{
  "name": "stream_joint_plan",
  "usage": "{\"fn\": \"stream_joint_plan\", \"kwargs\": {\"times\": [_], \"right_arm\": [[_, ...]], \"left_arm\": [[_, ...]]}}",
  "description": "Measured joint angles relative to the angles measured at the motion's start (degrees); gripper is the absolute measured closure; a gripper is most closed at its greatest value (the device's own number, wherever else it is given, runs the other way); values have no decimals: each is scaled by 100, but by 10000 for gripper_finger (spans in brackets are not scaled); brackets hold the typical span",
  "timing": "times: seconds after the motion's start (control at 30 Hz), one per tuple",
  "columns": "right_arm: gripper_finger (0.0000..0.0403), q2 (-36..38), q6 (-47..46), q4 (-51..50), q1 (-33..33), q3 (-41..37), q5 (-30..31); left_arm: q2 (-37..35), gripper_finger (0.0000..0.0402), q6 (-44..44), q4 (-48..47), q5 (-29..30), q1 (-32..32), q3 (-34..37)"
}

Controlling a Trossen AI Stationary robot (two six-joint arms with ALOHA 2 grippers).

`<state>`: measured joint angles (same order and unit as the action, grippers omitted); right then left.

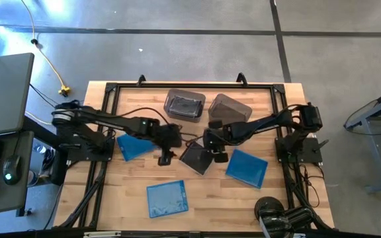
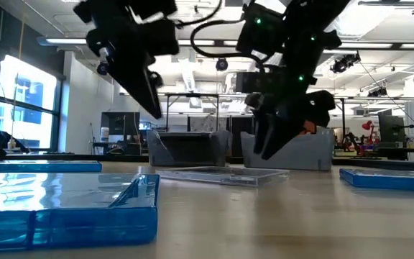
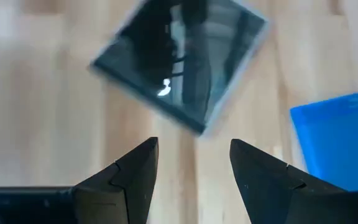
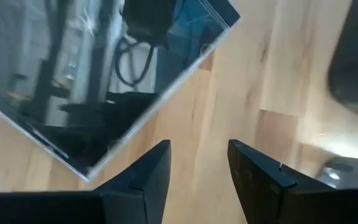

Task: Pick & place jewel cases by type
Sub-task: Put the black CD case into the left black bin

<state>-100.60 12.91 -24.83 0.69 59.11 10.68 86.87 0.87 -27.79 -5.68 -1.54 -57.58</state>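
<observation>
1. Both arms reach in over the middle of the wooden desk (image 1: 111, 198), and their claws hang close together on either side of a dark jewel case (image 1: 196, 158).
2. The left claw (image 1: 165, 157) hovers just beside that case; in its wrist view its fingers (image 3: 132, 177) stand apart with bare desk between them, holding nothing.
3. The right claw (image 1: 215, 155) hangs just above the desk at the dark case's other edge. Its fingers (image 4: 148, 177) are parted too and grip nothing; the case lies just ahead of them.
4. The dark case lies flat on the desk, turned cornerwise, touching neither claw as far as can be seen.
5. A blue case (image 1: 134, 145) lies under the left arm, another blue case (image 1: 247, 167) lies just beside the right claw, and a cloud-patterned blue case (image 1: 167, 198) sits alone near the front edge.
6. Two translucent grey bins stand side by side at the back: the left bin (image 1: 183, 104) has something dark in it; what the right bin (image 1: 230, 107) holds I cannot tell.
</observation>
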Motion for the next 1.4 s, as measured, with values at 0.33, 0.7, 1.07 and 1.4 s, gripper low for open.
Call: {"fn": "stream_joint_plan", "kwargs": {"times": [0.33, 0.7, 1.07, 1.4], "right_arm": [[247, -63, 425, 20, -115, 0, -244], [247, -94, 227, -103, -134, 9, -604], [247, -33, -1662, -804, 468, 9, -141], [247, -93, -3356, -417, 1208, 11, -202]], "left_arm": [[981, 204, -1437, 781, -470, -313, 7], [1195, 204, -1705, 413, 1456, -673, -17], [1371, 204, -2425, 365, 2312, -669, -17], [1604, 204, -2976, 790, 1419, -286, -32]]}}
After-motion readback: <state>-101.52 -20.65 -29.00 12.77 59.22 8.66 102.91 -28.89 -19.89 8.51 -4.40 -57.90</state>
